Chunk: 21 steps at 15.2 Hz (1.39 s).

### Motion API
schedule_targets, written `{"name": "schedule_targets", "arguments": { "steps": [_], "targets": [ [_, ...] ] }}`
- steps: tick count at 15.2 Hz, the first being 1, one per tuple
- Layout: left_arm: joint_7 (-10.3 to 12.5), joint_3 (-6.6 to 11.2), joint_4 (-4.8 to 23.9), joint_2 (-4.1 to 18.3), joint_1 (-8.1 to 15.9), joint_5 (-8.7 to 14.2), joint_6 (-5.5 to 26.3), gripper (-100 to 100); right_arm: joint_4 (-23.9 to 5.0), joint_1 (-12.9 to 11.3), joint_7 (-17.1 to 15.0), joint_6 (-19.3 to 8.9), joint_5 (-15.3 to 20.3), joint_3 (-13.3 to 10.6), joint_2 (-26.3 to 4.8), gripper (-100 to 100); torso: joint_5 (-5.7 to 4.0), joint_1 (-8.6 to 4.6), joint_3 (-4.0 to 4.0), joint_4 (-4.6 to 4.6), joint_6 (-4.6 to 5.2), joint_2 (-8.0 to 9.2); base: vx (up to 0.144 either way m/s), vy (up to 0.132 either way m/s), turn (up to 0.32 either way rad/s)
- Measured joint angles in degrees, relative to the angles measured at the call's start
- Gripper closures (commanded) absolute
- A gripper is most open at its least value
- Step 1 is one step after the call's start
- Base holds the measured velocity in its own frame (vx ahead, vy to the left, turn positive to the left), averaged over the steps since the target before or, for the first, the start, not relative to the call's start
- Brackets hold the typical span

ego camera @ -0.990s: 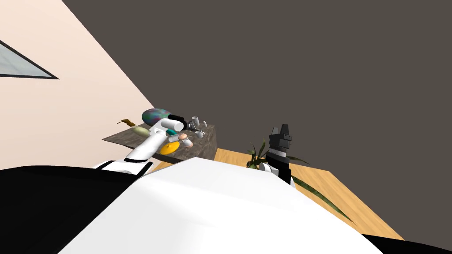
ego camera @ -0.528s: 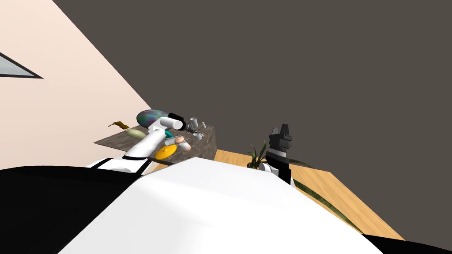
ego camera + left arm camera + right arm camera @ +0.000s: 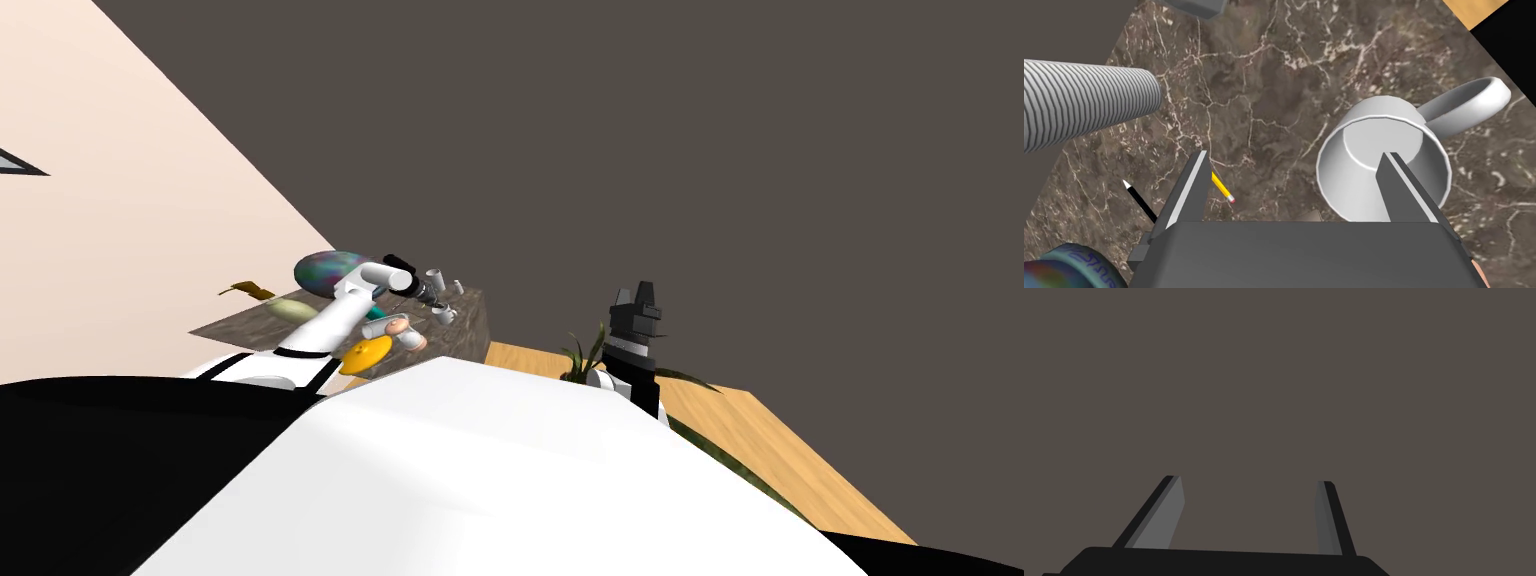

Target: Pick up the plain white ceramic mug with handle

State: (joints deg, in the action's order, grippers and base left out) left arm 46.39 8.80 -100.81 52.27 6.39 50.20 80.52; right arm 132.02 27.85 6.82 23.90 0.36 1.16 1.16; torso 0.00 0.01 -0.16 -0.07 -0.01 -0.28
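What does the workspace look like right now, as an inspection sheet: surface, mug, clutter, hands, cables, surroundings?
Surface: brown marbled table top.
Job's things: white mug, opening facing the left hand, handle on the far side.
Clutter: ribbed grey cylinder, yellow pencil, black pen, orange disc.
Hands: left hand open, one finger over the mug's opening, the other over bare table; right hand open, away from the table.
Cables: nothing seen.
Surroundings: pale wall, dark grey wall, wooden floor, plant.

The tabletop (image 3: 1264,75) is brown marble veined white, the mug (image 3: 1369,140) plain white-grey, the tube (image 3: 1084,102) ribbed grey, the pencil (image 3: 1221,187) yellow with a pink tip, the pen (image 3: 1140,201) black, white-tipped.
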Motion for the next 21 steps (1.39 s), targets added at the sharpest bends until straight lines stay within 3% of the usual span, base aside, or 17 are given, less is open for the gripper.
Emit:
{"name": "schedule_targets", "arguments": {
  "steps": [16,21],
  "targets": [
    [6.24,-1.58,5.24,2.77,1.97,6.49,17.83,-100,0.00,0.00,0.00,0.00,0.00,0.00,0.00,0,0.00,-0.03,0.02,0.01,0.00,0.04,0.061,0.003,-0.014],
    [7.62,-2.00,6.50,3.22,1.99,8.09,22.11,-100,0.00,0.00,0.00,0.00,0.00,0.00,0.00,0,0.00,-0.02,0.06,0.02,0.00,0.11,0.046,0.002,-0.013]
  ]
}}
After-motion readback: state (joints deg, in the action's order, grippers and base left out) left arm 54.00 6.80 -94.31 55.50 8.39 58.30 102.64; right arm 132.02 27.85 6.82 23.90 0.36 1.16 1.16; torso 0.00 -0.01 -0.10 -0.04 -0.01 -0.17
